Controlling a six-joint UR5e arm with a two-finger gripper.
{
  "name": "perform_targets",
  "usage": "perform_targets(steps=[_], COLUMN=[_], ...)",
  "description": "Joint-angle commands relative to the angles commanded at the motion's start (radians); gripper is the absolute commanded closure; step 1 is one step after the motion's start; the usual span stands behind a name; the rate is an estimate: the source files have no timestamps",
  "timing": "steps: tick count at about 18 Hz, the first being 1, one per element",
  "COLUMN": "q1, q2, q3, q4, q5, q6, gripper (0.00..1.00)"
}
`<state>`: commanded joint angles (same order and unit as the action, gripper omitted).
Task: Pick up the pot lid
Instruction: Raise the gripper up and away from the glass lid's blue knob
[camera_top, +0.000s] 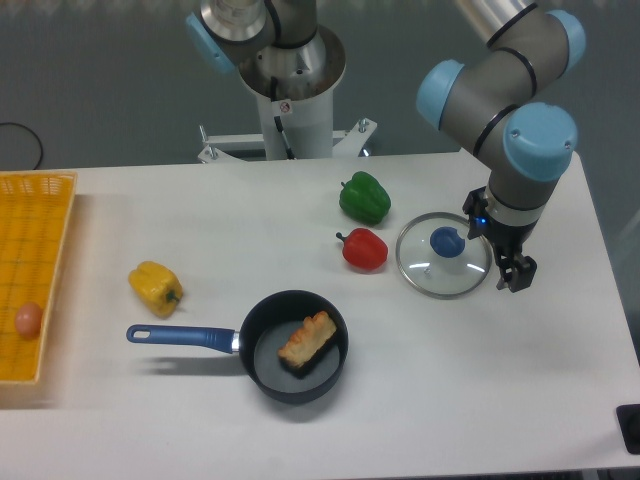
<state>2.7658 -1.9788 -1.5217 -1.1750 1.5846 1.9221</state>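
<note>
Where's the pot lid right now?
In the camera view, the pot lid lies right of the picture's centre, its blue knob showing, just to the right of the red pepper and below the green pepper.

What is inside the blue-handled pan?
Inside the pan lies one oblong item, tan on top and black along its lower side. The patch of pan floor directly beneath it is covered, so nothing there can be seen.

No words, labels, brands, numbers or signs can be read on anything that shows in the camera view.
</note>
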Motion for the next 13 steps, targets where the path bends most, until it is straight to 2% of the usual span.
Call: perform_targets(steps=[6, 9, 13], q1=[0.003, 0.034, 0.067], q2=[0.009, 0.04, 0.077], q3=[-0.011, -0.064, -0.098], q4=[-0.008, -0.003, -0.003], q5=[0.012, 0.017, 0.02], q6=[0.002, 0.0, -0.009], gripper=[0.0, 0.0, 0.0])
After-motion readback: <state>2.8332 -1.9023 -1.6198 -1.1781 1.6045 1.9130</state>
